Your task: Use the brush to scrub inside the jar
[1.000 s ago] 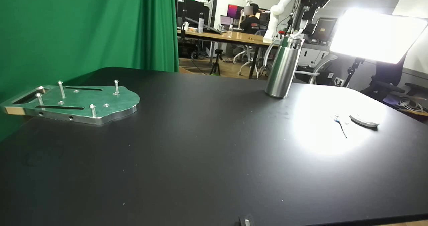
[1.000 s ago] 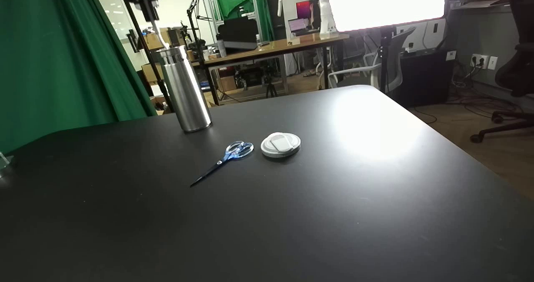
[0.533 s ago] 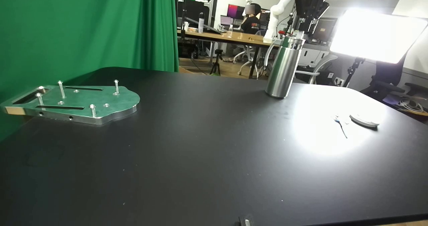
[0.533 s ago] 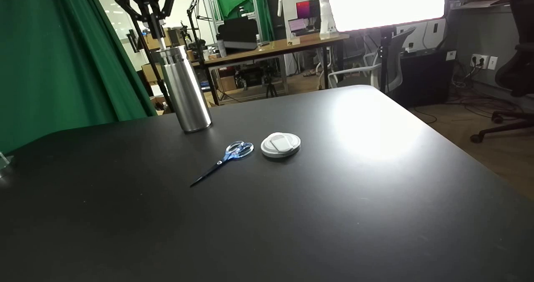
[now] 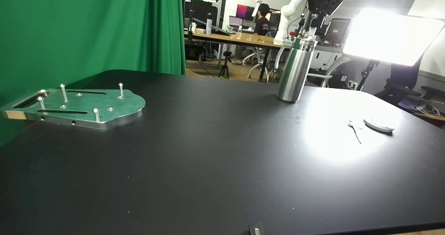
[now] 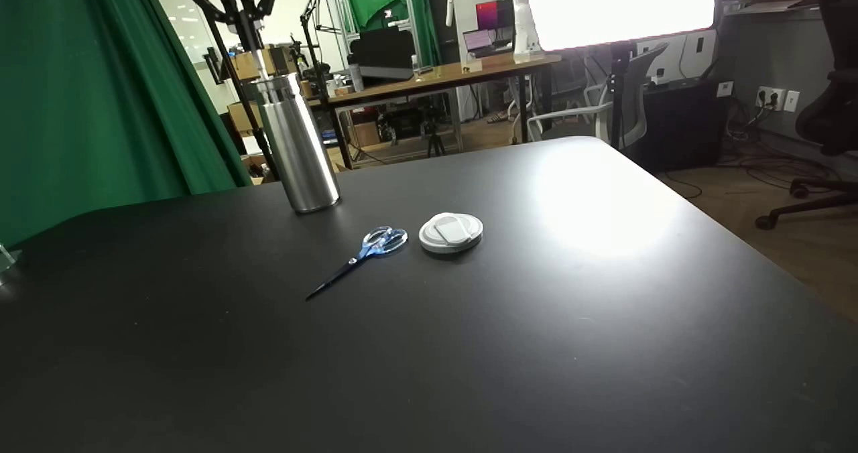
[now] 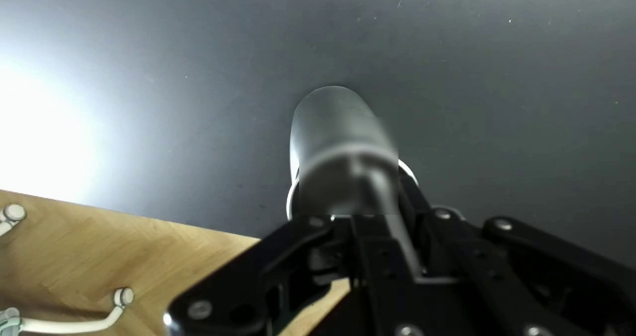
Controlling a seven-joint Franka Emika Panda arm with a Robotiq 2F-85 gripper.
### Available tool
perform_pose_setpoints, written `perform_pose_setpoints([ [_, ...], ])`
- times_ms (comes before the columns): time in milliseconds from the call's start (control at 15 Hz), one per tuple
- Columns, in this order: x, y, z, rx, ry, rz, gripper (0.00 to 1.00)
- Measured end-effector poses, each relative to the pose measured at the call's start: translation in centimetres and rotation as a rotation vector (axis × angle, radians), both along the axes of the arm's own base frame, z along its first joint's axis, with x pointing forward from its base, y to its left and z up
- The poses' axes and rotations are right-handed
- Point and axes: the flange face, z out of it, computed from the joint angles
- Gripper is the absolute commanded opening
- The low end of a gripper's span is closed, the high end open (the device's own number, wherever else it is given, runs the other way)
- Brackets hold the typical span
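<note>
Silver metal — tall, shiny cylindrical jar (image 6: pixel 299 148); slim pale brush (image 7: pixel 403 239) partway inside, pinched between black fingers (image 6: pixel 250 35).

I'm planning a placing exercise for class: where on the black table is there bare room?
Bare: the black table between the pegged plate and jar, and, in both exterior views, on the camera side of the scissors and white lid. Crowded: where scissors and lid lie close together, and over the jar's mouth, where the gripper holds the brush.

Green curtain (image 6: pixel 100 118), bright light panel (image 5: pixel 393 37), wood-topped desk (image 6: pixel 449 74), pale chair (image 6: pixel 635 114), grey wall (image 6: pixel 764 57)
</note>
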Motion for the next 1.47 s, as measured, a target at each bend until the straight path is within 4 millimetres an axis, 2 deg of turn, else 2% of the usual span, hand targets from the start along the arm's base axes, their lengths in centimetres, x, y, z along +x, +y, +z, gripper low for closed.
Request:
perform_pose_setpoints([
  [333, -0.3, 0.3, 4.3, -0.005, -0.075, 0.008, 0.04],
  [533, -0.4, 0.5, 5.1, -0.005, -0.087, 0.013, 0.04],
  [800, -0.3, 0.6, 4.4, -0.003, -0.077, 0.021, 0.04],
  [1067, 0.4, 0.7, 2.9, -0.001, -0.06, 0.029, 0.04],
  [1467, 2.0, 0.7, -0.4, 0.003, -0.035, 0.052, 0.04],
])
